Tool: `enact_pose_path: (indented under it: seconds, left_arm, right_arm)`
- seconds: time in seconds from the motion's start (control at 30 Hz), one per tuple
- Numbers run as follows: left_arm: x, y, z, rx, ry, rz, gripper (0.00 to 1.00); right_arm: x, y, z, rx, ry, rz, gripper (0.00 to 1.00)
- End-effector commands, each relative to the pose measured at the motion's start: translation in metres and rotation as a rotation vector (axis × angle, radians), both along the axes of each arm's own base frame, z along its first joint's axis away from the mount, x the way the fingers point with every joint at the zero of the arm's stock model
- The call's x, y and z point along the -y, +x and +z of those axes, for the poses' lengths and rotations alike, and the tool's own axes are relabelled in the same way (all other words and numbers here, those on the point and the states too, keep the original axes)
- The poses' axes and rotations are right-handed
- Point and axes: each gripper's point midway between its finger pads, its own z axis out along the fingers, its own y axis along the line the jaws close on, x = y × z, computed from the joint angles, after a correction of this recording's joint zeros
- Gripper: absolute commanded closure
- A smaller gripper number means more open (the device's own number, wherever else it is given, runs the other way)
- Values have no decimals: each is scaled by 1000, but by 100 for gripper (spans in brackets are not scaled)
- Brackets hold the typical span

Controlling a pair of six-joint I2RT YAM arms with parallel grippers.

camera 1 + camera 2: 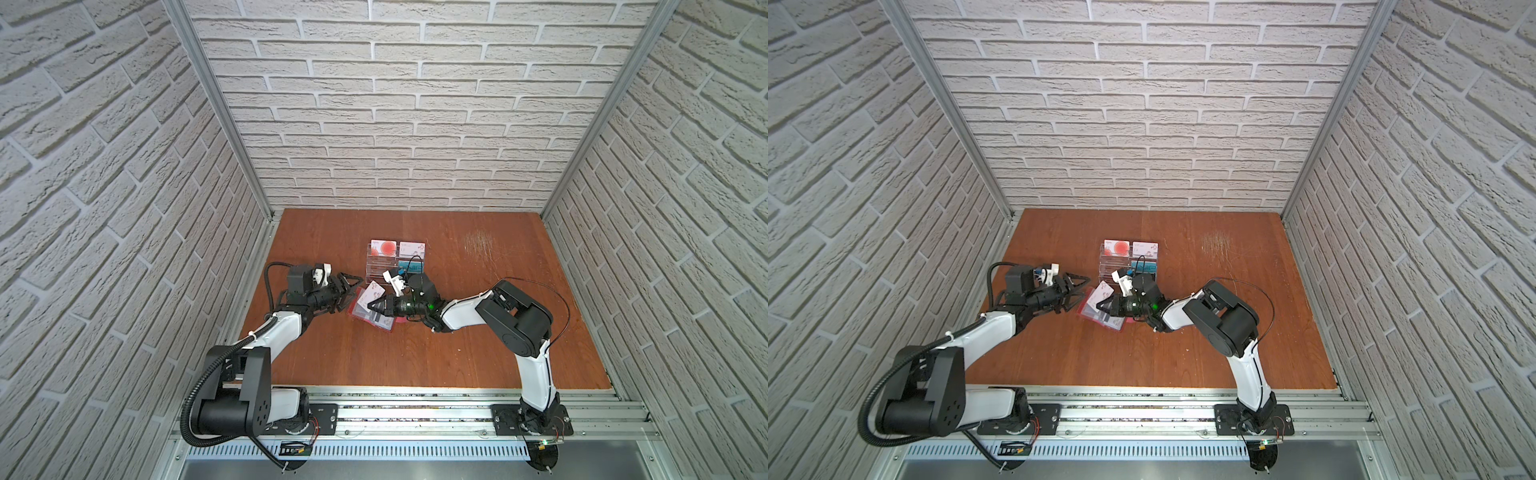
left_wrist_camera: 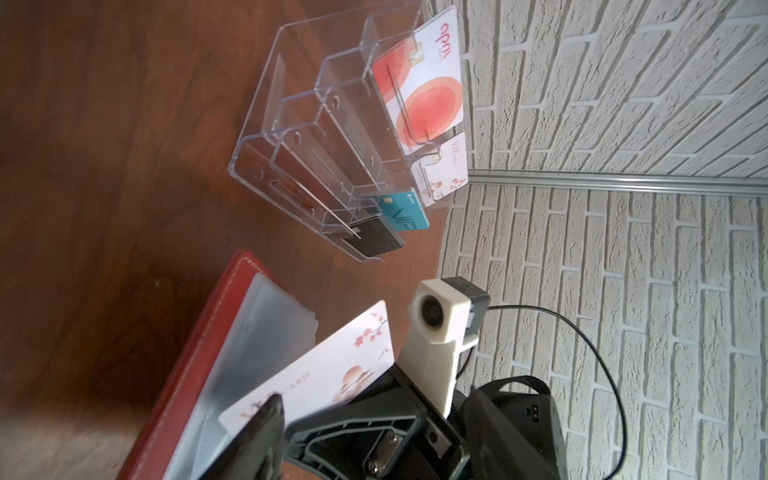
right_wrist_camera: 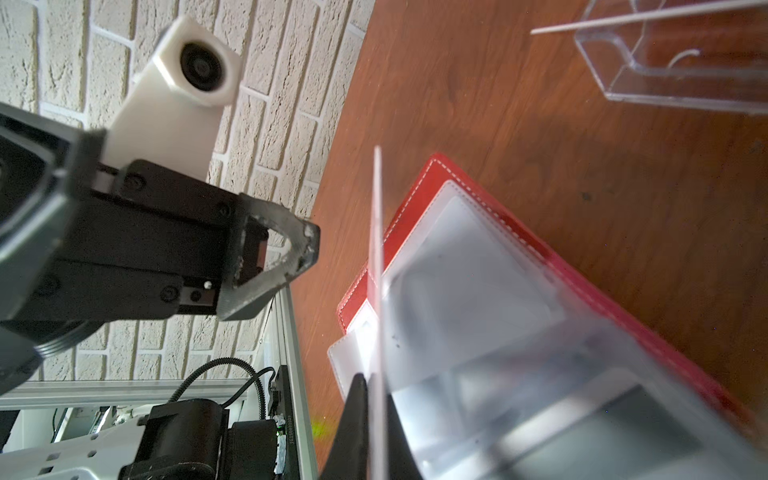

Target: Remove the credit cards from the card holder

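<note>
Your right gripper [image 1: 370, 306] was clamped on the white card [image 1: 372, 294], tilted just over the card holder [image 1: 353, 311] on the worktop [image 1: 457, 353]; left gripper [image 1: 353, 286] gaped beside it. It looked thin, stiff, slick: an edge pinch suited you.
</note>
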Motion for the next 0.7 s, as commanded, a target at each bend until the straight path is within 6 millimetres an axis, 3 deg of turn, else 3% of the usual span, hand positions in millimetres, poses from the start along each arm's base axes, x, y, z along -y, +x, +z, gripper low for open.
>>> enact_pose_path:
  seconds: [0.0, 0.37, 0.53, 0.67]
  left_arm:
    - [7, -6, -12, -66, -13, -74, 32]
    - [17, 4, 2, -63, 72, -239, 36]
    - [12, 4, -3, -82, 200, -339, 38]
    - [20, 10, -4, -32, 164, -390, 43]
  right_arm:
    - [-6, 2, 28, 85, 70, 30, 94]
    - [-9, -3, 30, 99, 71, 68, 94]
    - [-10, -4, 31, 101, 78, 79, 94]
    - [-11, -6, 34, 104, 84, 88, 94]
